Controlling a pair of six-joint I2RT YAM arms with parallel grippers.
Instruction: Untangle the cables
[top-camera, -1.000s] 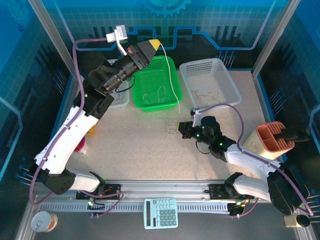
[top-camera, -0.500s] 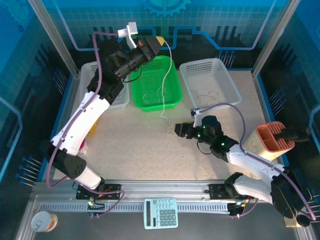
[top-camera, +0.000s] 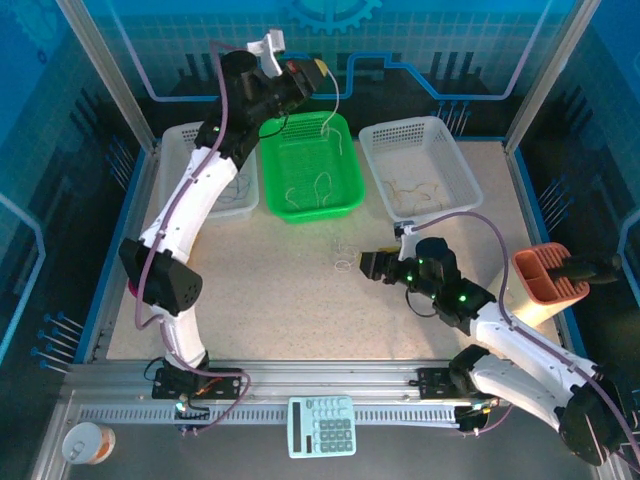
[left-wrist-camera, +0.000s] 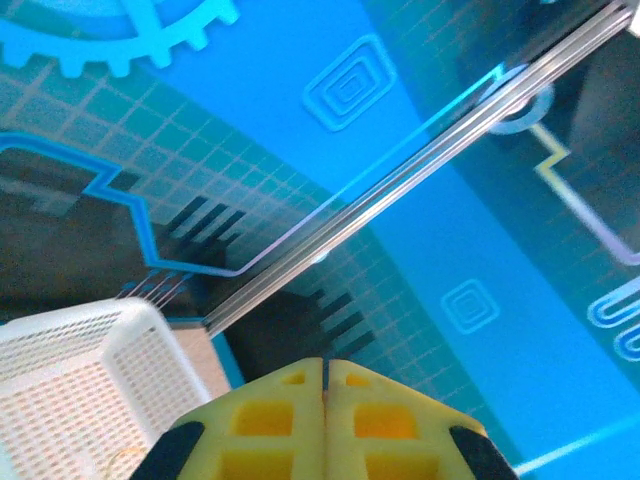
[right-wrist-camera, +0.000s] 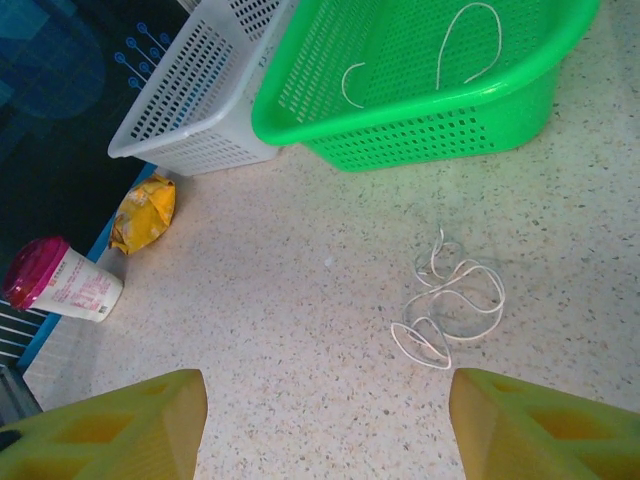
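L gripper (top-camera: 318, 72) sits up high over the back rim of the green basket (top-camera: 345, 200). Its yellow fingers (left-wrist-camera: 270, 420) are pressed together, no gap in the wrist view. A whitish cable (top-camera: 336, 105) hangs from the tip down into that basket.

R gripper (top-camera: 366, 265) is low over the table (top-camera: 260, 290). Its fingers (right-wrist-camera: 110, 425) are spread wide apart w/ nothing between them.

Surface: beige speckled top, alu rail along the near edge. Room: blue wall panels (left-wrist-camera: 420, 130) w/ circuit lines + a gear motif, alu frame posts at the corners.

Cable tangle (top-camera: 345, 258) lies flat on the table just ahead of R gripper. In the R wrist view the tangle (right-wrist-camera: 445, 310) is ahead of the finger gap, nearer the right-hand finger, not touching either.

More pale loops (top-camera: 312, 190) lie inside the green basket, well apart from both grippers. Yellowish cables (top-camera: 415, 187) lie in the white basket (top-camera: 462, 170) beside it.

Off to the L side: another white basket (right-wrist-camera: 190, 100), a yellow packet (right-wrist-camera: 140, 215), a pink-lidded cup (right-wrist-camera: 60, 285).
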